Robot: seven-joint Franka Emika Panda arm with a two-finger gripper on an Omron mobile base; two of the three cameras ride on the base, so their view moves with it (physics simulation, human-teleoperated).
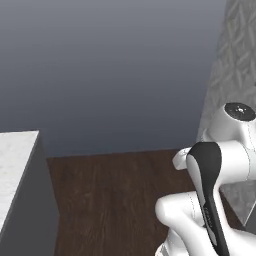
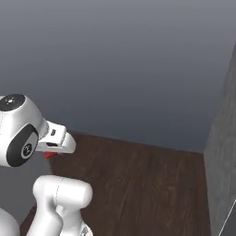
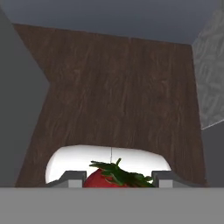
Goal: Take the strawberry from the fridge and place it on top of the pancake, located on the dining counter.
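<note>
Claw clamped on the strawberry, carried over bare wood floor. Fruit judged light, soft, easily bruised; hold across its widest middle, gently. Table corner nearby.

The strawberry sits between the two fingertips of the gripper, leafy cap toward the camera in the hand view, above the wooden floor. In the left base view the dining counter stands at the left edge, the floor to its right, and a patterned wall rises on the right behind the arm. In the right base view the gripper hangs at the left, with the strawberry just beneath the hand, the floor beyond it and a wall behind.
</note>
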